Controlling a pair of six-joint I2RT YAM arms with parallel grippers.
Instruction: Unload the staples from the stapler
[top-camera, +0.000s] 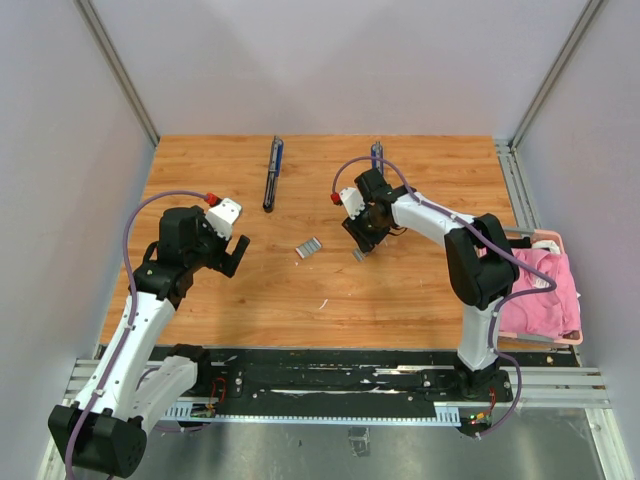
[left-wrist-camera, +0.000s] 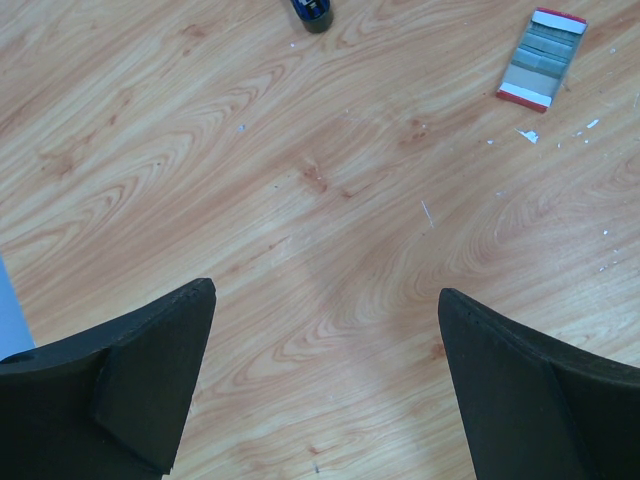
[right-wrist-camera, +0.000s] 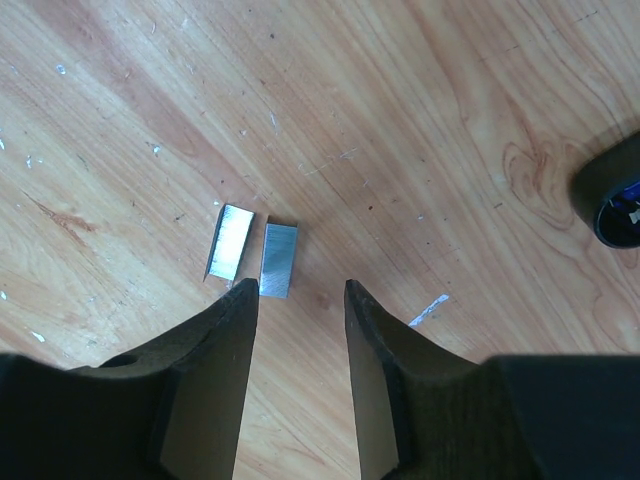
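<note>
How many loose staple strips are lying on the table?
2: one strip and the other strip, side by side on the table before the right gripper; more may be hidden.

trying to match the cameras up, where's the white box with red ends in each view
Top: the box lies mid-table, between the two arms.
Left wrist: the box is at the upper right, ahead of the open fingers.
Right wrist: not in it.
Shared landmark, top and left wrist: the blue stapler, up and left of the box; only its end shows at the left wrist view's top edge.
</note>
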